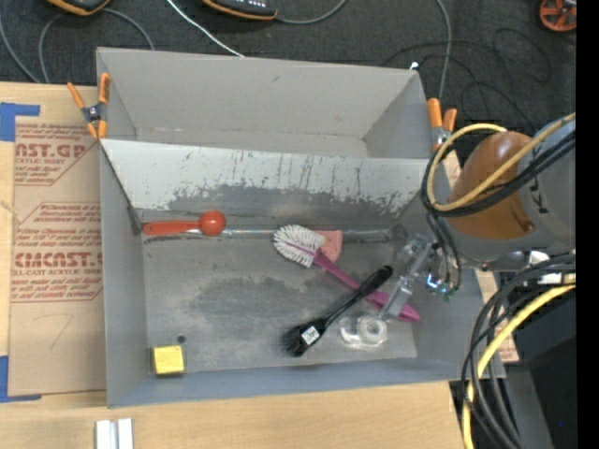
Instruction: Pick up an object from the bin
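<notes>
Hovering at the right side of the bin [281,171], your hand [404,293] is over the pink brush [329,248] handle's right end, where the black brush [351,300] crosses it. Open or closed, you can't tell. A clear tape roll [363,333] lies just nearer, an orange spoon [182,225] far left, and a yellow block [168,359] near left.

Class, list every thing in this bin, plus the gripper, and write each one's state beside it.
Orange-red plastic spoon: lying flat along the back wall.
Pink-handled brush with white bristles: lying flat, bristles toward the back wall.
Black long-handled brush: lying slantwise across that brush's handle.
Clear plastic ring: flat, beside the black brush.
Yellow cube: resting alone, front-left corner.
Gripper: low at the right, by the two handles' ends.
</notes>
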`<state>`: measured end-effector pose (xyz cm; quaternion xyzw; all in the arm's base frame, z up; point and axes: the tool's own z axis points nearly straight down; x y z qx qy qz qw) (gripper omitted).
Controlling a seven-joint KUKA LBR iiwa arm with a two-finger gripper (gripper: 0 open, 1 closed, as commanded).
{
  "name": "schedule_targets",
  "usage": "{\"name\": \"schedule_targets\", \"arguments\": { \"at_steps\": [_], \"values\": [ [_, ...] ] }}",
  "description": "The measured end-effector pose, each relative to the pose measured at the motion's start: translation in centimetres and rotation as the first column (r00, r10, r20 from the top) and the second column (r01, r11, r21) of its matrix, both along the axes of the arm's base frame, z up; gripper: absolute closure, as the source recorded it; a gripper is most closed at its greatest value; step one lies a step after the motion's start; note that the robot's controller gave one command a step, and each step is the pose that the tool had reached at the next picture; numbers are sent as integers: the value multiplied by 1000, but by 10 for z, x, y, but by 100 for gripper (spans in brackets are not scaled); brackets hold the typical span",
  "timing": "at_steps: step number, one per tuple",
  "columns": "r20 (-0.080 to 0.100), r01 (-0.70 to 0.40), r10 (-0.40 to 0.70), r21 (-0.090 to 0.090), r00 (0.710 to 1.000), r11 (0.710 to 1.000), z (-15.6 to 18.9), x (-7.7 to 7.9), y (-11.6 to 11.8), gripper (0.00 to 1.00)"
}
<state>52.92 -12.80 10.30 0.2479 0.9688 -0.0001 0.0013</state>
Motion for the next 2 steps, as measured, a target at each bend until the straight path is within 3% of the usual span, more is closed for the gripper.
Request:
{"name": "schedule_targets", "arguments": {
  "at_steps": [1, 2],
  "values": [
    [-3, -298, 298, 2, 955, 955, -3, -3, -12, 0],
    [-1, 138, -138, 0, 990, 990, -33, -38, -1, 0]
  ]
}}
